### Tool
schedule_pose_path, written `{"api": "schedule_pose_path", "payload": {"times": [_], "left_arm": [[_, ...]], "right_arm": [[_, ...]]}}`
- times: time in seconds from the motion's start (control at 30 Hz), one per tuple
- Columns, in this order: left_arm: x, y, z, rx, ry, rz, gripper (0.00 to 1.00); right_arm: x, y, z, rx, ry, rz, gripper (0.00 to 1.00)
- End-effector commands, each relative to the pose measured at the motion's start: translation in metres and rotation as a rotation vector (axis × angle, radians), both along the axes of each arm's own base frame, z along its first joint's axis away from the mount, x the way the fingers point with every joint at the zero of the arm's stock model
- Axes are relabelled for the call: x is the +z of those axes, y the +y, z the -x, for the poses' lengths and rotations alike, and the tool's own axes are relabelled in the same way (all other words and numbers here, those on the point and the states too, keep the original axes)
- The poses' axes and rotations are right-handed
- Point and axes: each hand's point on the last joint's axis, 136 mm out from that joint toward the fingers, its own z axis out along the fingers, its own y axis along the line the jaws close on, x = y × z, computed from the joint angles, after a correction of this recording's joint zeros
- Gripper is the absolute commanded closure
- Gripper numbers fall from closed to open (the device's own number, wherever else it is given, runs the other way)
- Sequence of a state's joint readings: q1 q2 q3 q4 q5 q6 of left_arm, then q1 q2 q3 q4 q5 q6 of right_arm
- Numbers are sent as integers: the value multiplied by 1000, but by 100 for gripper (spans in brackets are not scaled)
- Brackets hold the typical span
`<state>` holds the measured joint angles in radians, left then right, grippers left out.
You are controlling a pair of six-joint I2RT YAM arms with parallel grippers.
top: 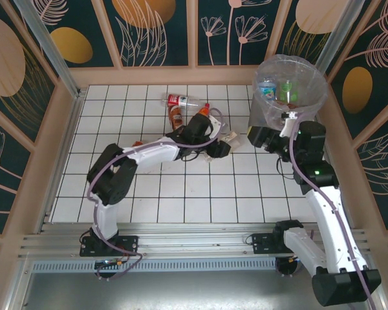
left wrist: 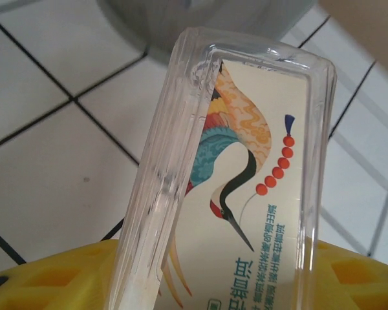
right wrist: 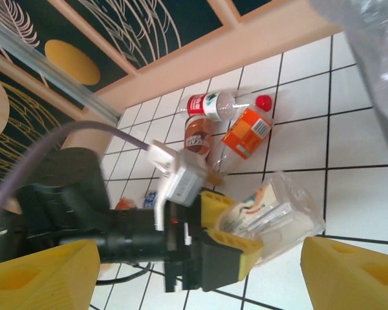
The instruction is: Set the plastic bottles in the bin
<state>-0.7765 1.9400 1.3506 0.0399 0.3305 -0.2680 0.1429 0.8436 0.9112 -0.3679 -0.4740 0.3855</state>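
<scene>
Clamping the crane-labelled bottle (left wrist: 246,161), the left end effector (right wrist: 236,229) is nearly closed.

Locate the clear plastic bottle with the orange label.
Top view: the orange-labelled bottle lies far centre on the white tiled table, beside the brown-labelled bottle, just beyond the left tool gripping a crushed clear bottle.

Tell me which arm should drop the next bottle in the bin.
Right. The left fingers clasp the clear bottle beside the bin; the right fingers are open and empty, so that arm can take the bottle by handover.
</scene>
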Motion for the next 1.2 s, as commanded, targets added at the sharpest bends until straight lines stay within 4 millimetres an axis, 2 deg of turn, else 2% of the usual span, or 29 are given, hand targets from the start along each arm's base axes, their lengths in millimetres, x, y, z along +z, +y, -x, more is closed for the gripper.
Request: {"api": "schedule_pose_path", "payload": {"times": [0.0,0.07,0.17,0.23,0.5,0.53,0.63,0.77,0.9,0.97,1.03,1.07,1.1,1.17], "left_arm": [[53,-3,5,37,-35,209,49],[69,2,12,41,-46,276,49],[85,11,24,46,-56,357,49],[97,16,32,42,-58,407,49],[120,20,50,20,-66,499,49],[112,22,53,21,-51,490,49],[112,18,57,5,-44,499,49],[112,13,59,-11,-38,501,49],[105,11,60,-12,-33,485,47],[105,11,60,-14,-32,484,44],[104,11,60,-12,-28,482,38],[103,11,61,-16,-25,481,30],[119,8,59,-26,-47,502,21],[127,8,59,-31,-68,503,11]], "right_arm": [[-11,9,-9,-23,28,-26,17],[-16,15,-14,-30,45,-43,14],[-23,25,-21,-37,60,-64,1],[-28,34,-25,-22,73,-65,1],[-37,64,-39,45,95,-95,1],[-38,68,-41,55,96,-97,1],[-38,79,-44,85,97,-102,2],[-37,89,-46,108,97,-107,9],[-32,89,-47,104,88,-113,29],[-29,88,-46,106,84,-112,36],[-27,88,-45,105,82,-107,39],[-25,87,-45,103,77,-103,40],[-22,85,-45,95,70,-93,41],[-15,80,-45,78,49,-69,41]]}}
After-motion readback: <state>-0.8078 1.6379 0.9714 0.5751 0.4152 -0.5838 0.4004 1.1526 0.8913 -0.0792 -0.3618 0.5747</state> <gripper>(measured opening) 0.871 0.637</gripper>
